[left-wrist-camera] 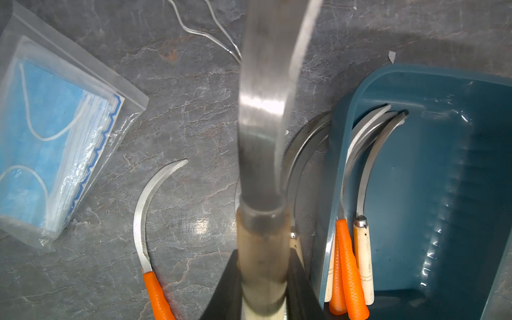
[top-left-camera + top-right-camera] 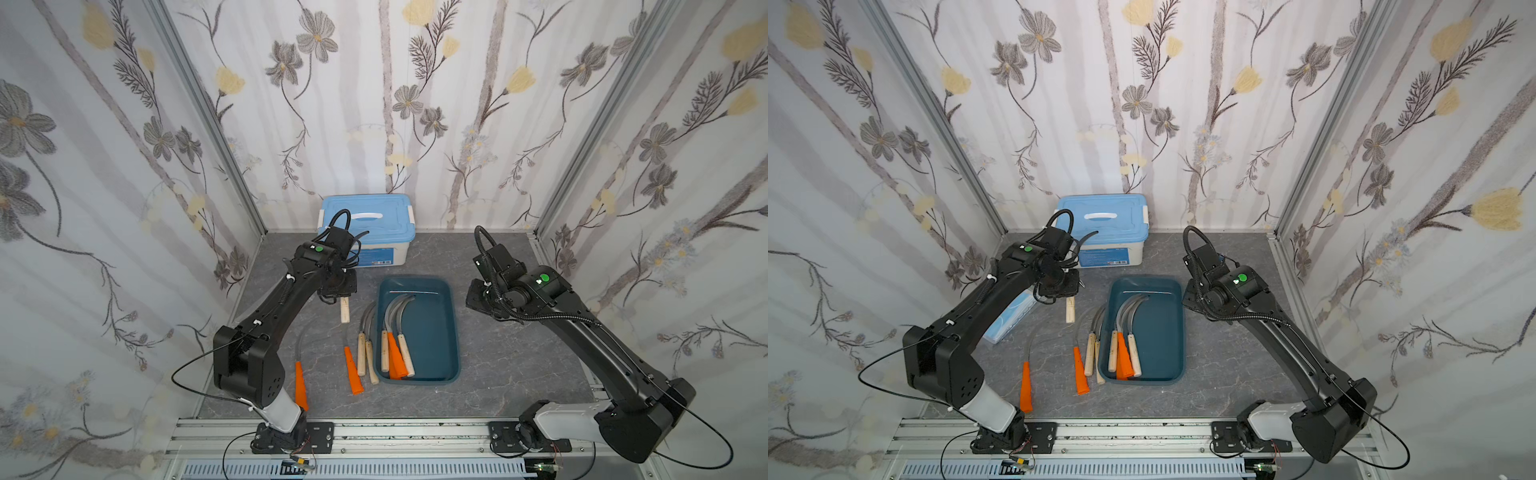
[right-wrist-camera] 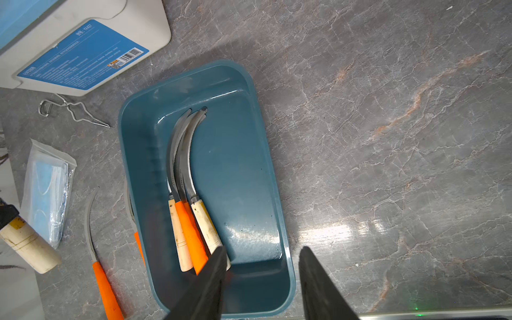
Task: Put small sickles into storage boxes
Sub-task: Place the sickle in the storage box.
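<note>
The left jaws are clenched on the pale wooden handle of one small sickle [image 1: 260, 124]. They hold it in the air above the grey worktop [image 2: 519, 365], a little to the left of the teal storage box [image 2: 432, 332]. In the left wrist view its curved blade reaches forward past the jaws.

The right jaws stand apart with nothing between them, raised just to the right of the storage box.

Inside the box several sickles [image 3: 178, 160] lie close together along its left side, some handles wooden, some orange. On the worktop just beside the box lie two wooden-handled sickles [image 2: 361, 353], then an orange-handled sickle [image 2: 353, 372], and a second orange sickle [image 2: 300, 384] further left.

A white box with blue lid [image 2: 365, 224] stands at the back, with wire tongs [image 3: 74, 110] in front of it. A bag of face masks [image 1: 55, 138] lies at the left.
</note>
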Motion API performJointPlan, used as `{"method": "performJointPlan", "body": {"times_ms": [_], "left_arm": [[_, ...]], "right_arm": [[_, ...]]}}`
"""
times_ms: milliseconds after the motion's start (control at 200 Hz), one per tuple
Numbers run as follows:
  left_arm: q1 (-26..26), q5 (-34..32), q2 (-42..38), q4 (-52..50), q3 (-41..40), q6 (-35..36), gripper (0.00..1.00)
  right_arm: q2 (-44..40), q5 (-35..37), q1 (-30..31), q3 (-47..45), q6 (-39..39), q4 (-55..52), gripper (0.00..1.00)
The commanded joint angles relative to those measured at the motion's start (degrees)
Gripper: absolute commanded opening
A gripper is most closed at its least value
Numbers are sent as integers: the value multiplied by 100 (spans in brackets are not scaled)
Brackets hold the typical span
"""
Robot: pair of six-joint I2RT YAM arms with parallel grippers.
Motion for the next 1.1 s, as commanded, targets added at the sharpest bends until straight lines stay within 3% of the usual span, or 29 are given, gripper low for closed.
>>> {"method": "performJointPlan", "body": {"times_ms": [0,480,1094], "left_arm": [[-233,-81,66,-19,95,213,0],[-1235,162,385,258,-200,-201,0],[-1667,376,900,299,-71,-808,0]], "right_arm": [[-154,129,-22,-115,65,-55,45],[-934,162,-61,-848,509,-83,45],[-1499,194,-56,-1209,781,-337,45]]}}
